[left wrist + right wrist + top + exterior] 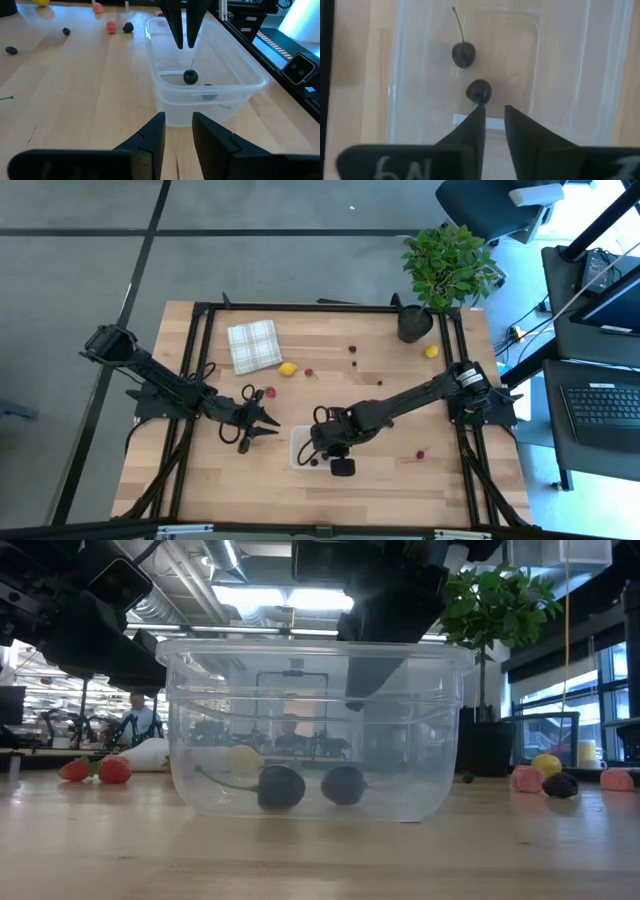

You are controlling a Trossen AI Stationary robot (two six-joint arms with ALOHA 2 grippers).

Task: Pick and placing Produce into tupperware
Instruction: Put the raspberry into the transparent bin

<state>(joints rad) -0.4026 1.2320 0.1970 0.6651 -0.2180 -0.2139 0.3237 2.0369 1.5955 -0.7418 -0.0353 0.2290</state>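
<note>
Your tupperware (315,730) sits in the near half of the table, centre. Inside on its floor: a dark stemmed cherry (463,54) and a second dark berry (479,91), close together but apart.

Right gripper (494,117) hangs directly over the tub, pointing down, fingers parted by a narrow gap with nothing between them. The dark berry lies just below the fingertips.

Left gripper (177,130) is just beside the tub on the left arm's side, low over the wood, aimed at the tub wall. Fingers slightly apart, empty.

Past that you've got loose produce on the table: a red piece (270,392) near the left arm, a yellow lemon-like piece (288,368) by the checked cloth (254,345), small dark bits (352,350) mid-table, another yellow one (431,351) beside the potted plant (440,270) at the far right corner. One red piece (421,453) lies right of the tub.
</note>
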